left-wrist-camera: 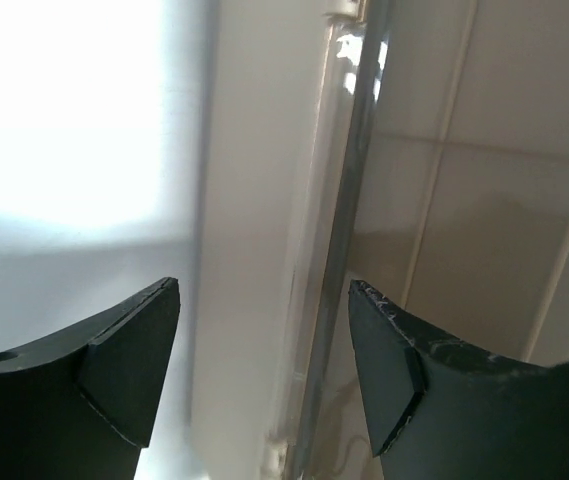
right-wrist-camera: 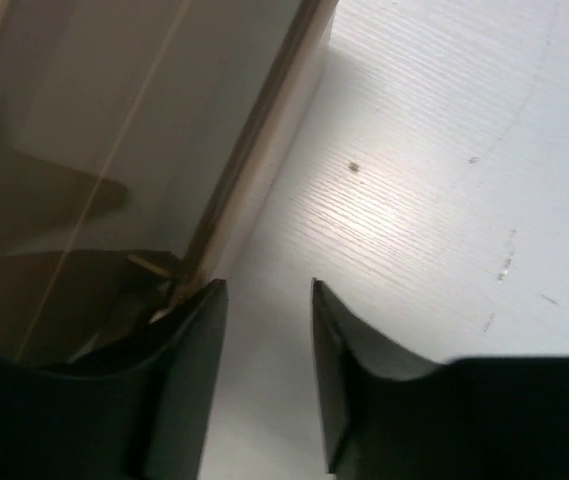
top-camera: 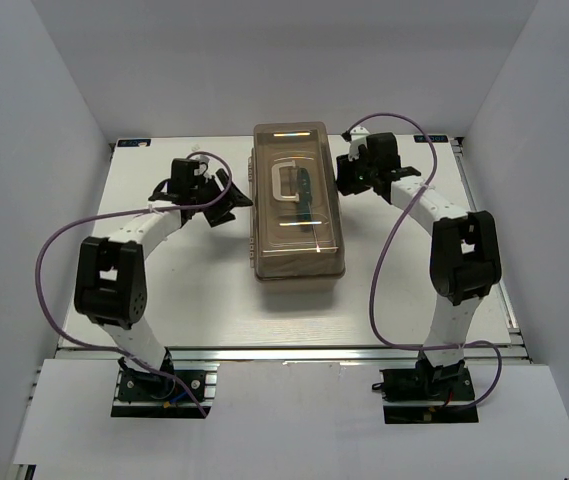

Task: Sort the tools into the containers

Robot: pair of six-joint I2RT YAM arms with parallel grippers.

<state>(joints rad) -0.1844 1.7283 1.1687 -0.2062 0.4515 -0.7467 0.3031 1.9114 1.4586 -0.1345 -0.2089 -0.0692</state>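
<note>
The toolbox (top-camera: 297, 200) stands mid-table with its smoky brown lid (right-wrist-camera: 94, 130) down and a pale handle (top-camera: 286, 183) on top. Through the lid a dark slim tool (top-camera: 307, 198) shows faintly beside the handle. My left gripper (top-camera: 232, 198) is at the box's left side, open; in the left wrist view (left-wrist-camera: 264, 285) the lid's edge (left-wrist-camera: 359, 200) runs between its fingers, ungripped. My right gripper (top-camera: 347, 176) is at the box's far right side, open (right-wrist-camera: 269, 285) over bare table, its left finger (right-wrist-camera: 189, 340) close to the lid's rim. No tools lie outside the box.
White walls close in the white table (top-camera: 204, 290) on three sides. Purple cables (top-camera: 49, 260) loop beside both arms. Beige compartment dividers (left-wrist-camera: 444, 200) show through the lid in the left wrist view.
</note>
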